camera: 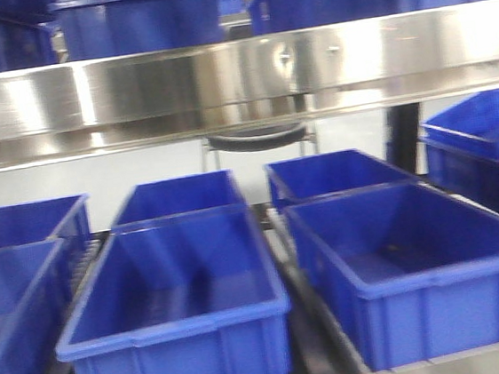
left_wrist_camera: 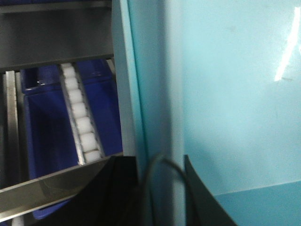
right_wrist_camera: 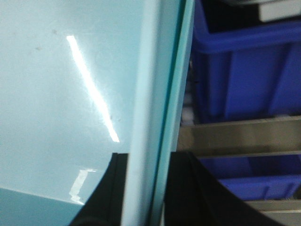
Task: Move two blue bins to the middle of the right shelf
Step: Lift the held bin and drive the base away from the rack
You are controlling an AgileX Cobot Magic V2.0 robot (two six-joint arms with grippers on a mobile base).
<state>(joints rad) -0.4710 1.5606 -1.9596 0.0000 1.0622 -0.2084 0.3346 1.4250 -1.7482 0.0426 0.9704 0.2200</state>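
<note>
Front view: royal-blue crates (camera: 178, 311) sit in rows under a steel beam (camera: 238, 76). Left wrist view: the left gripper (left_wrist_camera: 160, 190) pinches the wall of the pale bin (left_wrist_camera: 235, 94), one jaw on each side. A roller track (left_wrist_camera: 80, 117) and crates lie beyond. Right wrist view: the right gripper (right_wrist_camera: 146, 188) clamps the bin's rim likewise, near more crates. One bin or two nested, I cannot tell.

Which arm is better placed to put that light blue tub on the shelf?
Neither alone, probably: left gripper and right gripper each grip a wall of the pale blue bin, so both must carry it.
</note>
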